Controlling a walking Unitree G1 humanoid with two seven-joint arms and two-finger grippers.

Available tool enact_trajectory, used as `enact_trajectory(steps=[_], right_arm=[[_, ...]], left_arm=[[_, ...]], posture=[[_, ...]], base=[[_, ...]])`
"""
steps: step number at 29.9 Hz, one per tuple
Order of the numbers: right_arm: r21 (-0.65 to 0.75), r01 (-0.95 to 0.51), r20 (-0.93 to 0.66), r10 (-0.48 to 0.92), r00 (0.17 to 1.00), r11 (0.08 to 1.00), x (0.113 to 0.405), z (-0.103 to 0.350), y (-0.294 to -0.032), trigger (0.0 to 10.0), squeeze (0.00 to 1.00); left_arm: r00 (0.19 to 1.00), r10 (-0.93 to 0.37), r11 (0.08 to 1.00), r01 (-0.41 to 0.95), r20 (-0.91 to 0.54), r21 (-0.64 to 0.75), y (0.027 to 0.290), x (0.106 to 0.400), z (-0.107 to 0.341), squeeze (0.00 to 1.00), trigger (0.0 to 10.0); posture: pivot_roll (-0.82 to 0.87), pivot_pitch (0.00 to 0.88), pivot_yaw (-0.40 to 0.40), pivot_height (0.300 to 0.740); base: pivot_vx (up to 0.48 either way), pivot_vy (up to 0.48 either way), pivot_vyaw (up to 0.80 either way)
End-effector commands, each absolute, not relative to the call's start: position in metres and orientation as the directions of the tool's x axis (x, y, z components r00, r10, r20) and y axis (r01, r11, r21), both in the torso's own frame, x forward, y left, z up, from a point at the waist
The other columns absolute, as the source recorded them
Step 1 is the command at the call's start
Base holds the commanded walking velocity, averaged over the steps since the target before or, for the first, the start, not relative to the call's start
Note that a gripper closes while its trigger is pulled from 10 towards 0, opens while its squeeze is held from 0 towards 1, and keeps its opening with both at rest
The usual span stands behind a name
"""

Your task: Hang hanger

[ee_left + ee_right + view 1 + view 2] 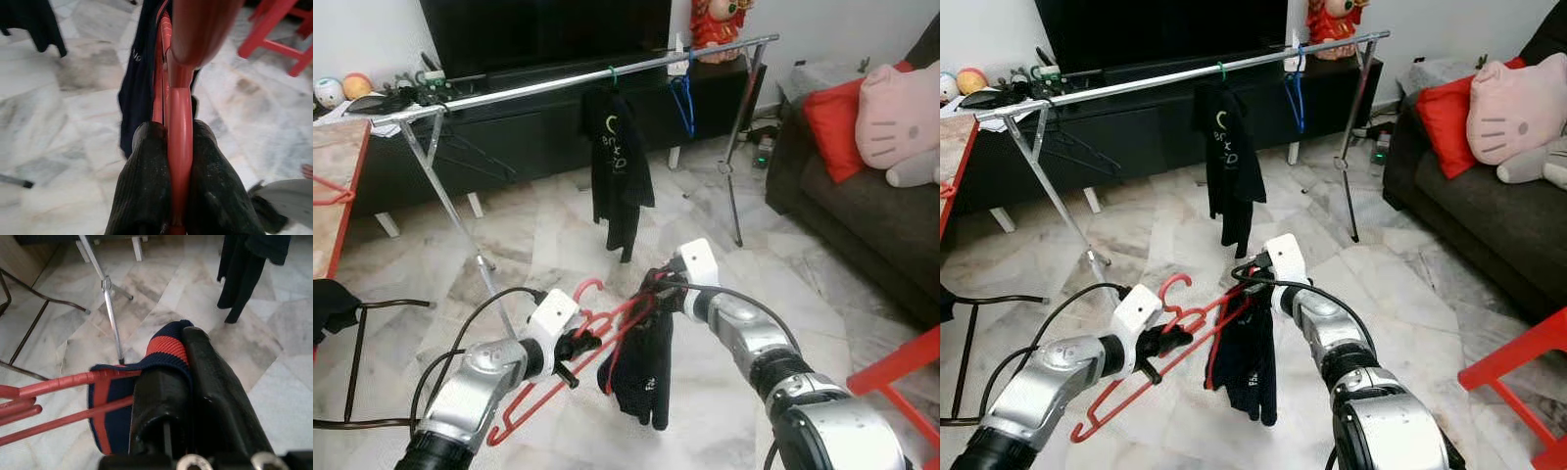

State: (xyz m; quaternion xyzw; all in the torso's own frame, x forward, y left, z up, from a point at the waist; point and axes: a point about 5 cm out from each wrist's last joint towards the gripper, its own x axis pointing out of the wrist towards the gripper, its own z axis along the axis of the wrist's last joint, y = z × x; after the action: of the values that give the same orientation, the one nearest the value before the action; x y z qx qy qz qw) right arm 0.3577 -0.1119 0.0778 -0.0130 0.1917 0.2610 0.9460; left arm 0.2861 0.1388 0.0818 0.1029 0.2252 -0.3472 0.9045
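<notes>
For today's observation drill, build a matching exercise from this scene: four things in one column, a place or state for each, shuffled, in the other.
Things:
1. red hanger
2. black garment
3. blue hanger
4. pink cushion

Places or states:
A. on the sofa
B. hanging bare from the rail
C. clamped between the left gripper's fingers
D. draped from a green hanger on the rail

Pairs: 1-C, 2-D, 3-B, 4-A
</notes>
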Motion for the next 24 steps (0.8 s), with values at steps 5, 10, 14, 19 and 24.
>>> enact_trajectory(steps=[5,10,14,19,24], right_arm=[[0.122,-0.509,-0.275,0.522,0.807,0.852,0.358,0.087,-0.113,10.0,0.0],[0.078,-0.577,-0.255,0.575,0.777,0.813,0.353,0.088,-0.114,10.0,0.0],[0.028,-0.621,-0.239,0.609,0.756,0.783,0.353,0.093,-0.116,10.0,0.0],[-0.043,-0.653,-0.273,0.62,0.736,0.756,0.357,0.098,-0.125,10.0,0.0],[-0.035,-0.648,-0.263,0.619,0.74,0.761,0.357,0.1,-0.127,10.0,0.0]], left_arm=[[0.674,-0.586,0.744,0.668,-0.451,0.032,0.139,0.289,0.086,0.0,10.0],[0.633,-0.637,0.708,0.707,-0.44,-0.008,0.133,0.285,0.086,0.0,10.0],[0.608,-0.67,0.685,0.727,-0.426,-0.04,0.132,0.282,0.088,0.0,10.0],[0.605,-0.682,0.682,0.729,-0.412,-0.058,0.134,0.281,0.089,0.0,10.0],[0.62,-0.663,0.697,0.715,-0.42,-0.045,0.136,0.283,0.088,0.0,10.0]], posture=[[0.03,0.0,-0.038,0.74],[0.02,0.0,-0.038,0.74],[0.02,0.0,-0.037,0.74],[0.02,0.0,-0.041,0.74],[0.02,0.0,-0.042,0.74]], base=[[0.0,0.0,0.0],[0.0,0.0,0.0],[0.0,0.0,0.0],[0.0,0.0,0.0],[0.0,0.0,0.0]])
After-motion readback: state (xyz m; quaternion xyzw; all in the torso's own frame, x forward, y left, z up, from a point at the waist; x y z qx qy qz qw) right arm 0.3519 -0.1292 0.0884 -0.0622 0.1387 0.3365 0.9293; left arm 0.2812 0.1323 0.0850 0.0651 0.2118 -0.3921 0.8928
